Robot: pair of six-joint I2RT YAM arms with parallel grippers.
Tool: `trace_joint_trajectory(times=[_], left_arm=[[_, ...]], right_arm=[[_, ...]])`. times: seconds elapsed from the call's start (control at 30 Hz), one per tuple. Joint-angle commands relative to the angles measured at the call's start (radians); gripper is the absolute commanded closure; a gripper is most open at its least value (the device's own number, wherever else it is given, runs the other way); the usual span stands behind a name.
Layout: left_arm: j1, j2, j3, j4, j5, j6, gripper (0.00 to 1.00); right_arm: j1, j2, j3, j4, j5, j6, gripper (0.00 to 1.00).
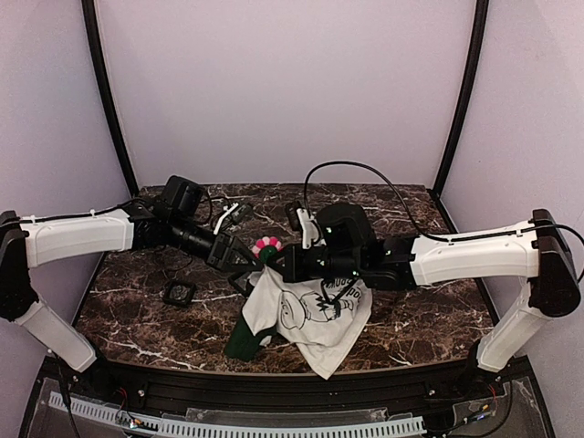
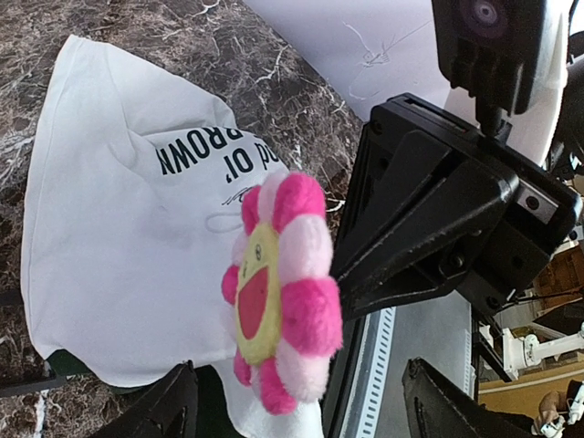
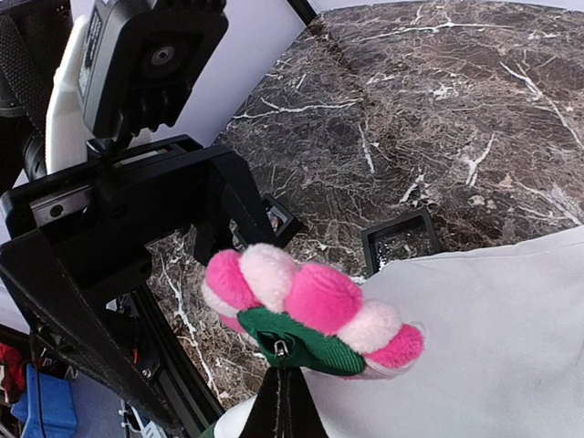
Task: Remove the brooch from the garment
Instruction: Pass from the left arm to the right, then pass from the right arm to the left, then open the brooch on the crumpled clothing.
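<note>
— What could go wrong from here?
— My right hand (image 3: 282,370) is pinching shut right under the brooch (image 3: 306,306), on its green back or on the cloth there; I cannot tell which. My left hand (image 2: 301,401) is standing open with the petals between its fingers, gripping nothing. The garment (image 1: 315,310) is lying mostly on the worktop, lifted only near that one pinch. If I am closing on plush alone, I am risking a slip, and a hard pull could be dragging the shirt loose.
— And the count?
— I am counting one brooch, one garment, two hands, and two small black frames (image 3: 401,242).
</note>
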Motion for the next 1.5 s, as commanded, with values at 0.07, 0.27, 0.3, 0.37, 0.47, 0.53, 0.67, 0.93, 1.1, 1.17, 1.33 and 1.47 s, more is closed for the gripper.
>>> trace_joint_trajectory(times=[0.07, 0.27, 0.3, 0.37, 0.47, 0.53, 0.67, 0.93, 1.1, 1.17, 1.33, 1.47], left_arm=[[-0.007, -0.021, -0.008, 0.022, -0.038, -0.003, 0.32], [-0.012, -0.010, -0.008, 0.024, -0.043, -0.006, 0.52], [-0.012, -0.009, -0.007, 0.023, -0.045, -0.006, 0.55], [-0.012, -0.008, -0.009, 0.021, -0.049, -0.006, 0.61], [-0.013, -0.007, -0.008, 0.019, -0.051, -0.004, 0.69], [-0.014, -0.007, -0.007, 0.019, -0.051, -0.004, 0.77], [-0.013, -0.005, -0.008, 0.015, -0.057, -0.004, 0.95], [-0.013, -0.007, -0.002, -0.001, -0.083, -0.003, 0.99], [-0.010, -0.012, -0.002, -0.012, -0.113, 0.002, 0.99], [-0.006, -0.009, -0.002, -0.013, -0.118, 0.001, 0.99], [0.001, -0.007, -0.004, -0.012, -0.116, -0.004, 0.99], [0.004, -0.012, -0.007, -0.008, -0.112, -0.007, 0.99]], right_arm=[[0.001, 0.027, 0.039, 0.052, -0.061, 0.000, 1.00], [0.001, 0.042, 0.052, 0.049, -0.081, -0.002, 1.00], [0.001, 0.044, 0.054, 0.048, -0.083, -0.002, 1.00], [0.001, 0.048, 0.056, 0.046, -0.084, -0.002, 1.00], [0.000, 0.053, 0.061, 0.045, -0.088, -0.002, 1.00], [0.001, 0.056, 0.064, 0.044, -0.093, -0.002, 1.00], [0.001, 0.060, 0.068, 0.032, -0.098, -0.007, 1.00], [0.002, 0.028, 0.033, 0.005, -0.087, -0.026, 0.72], [0.023, -0.021, -0.005, -0.044, -0.043, -0.064, 0.51], [0.034, -0.027, -0.010, -0.075, -0.021, -0.075, 0.48], [0.064, 0.017, 0.016, -0.151, 0.026, -0.081, 0.48], [0.089, 0.055, 0.046, -0.200, 0.097, -0.075, 0.53]])
